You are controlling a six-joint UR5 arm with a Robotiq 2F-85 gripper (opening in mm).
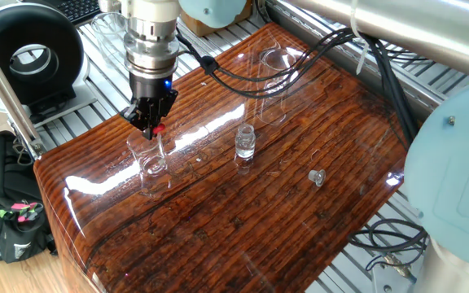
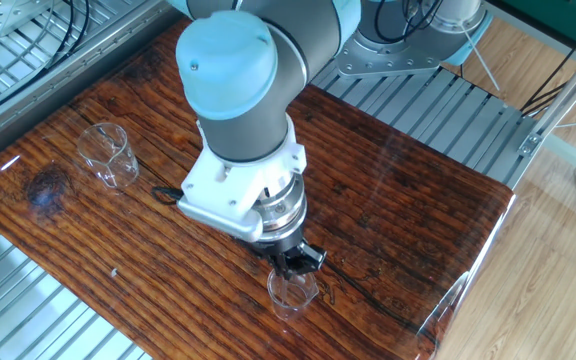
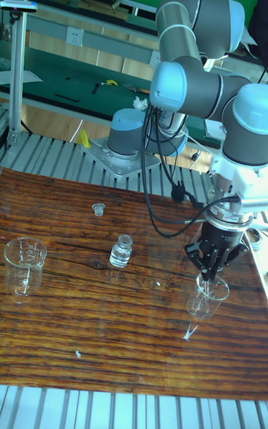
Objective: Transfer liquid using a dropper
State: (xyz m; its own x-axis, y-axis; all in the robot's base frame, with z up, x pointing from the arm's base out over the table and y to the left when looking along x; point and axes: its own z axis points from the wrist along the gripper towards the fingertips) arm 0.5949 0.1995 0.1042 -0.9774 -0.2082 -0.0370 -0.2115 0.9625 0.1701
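My gripper (image 1: 150, 124) (image 2: 294, 263) (image 3: 211, 271) is shut on the dropper (image 1: 158, 129), pinching it at its small red bulb. The thin clear tube hangs down into a small clear beaker (image 1: 151, 163) (image 2: 293, 292) (image 3: 208, 296) standing directly under the fingers. The tube itself is barely visible inside the glass. A small clear vial (image 1: 245, 142) (image 3: 121, 250) stands upright and uncapped to the right of that beaker. The liquid is too faint to make out in either vessel.
A larger clear beaker (image 1: 273, 77) (image 2: 108, 155) (image 3: 24, 264) stands at the far end of the wooden table (image 1: 243, 220). A small loose cap (image 1: 317, 177) (image 3: 97, 209) lies beyond the vial. Black cables trail from the arm over the tabletop.
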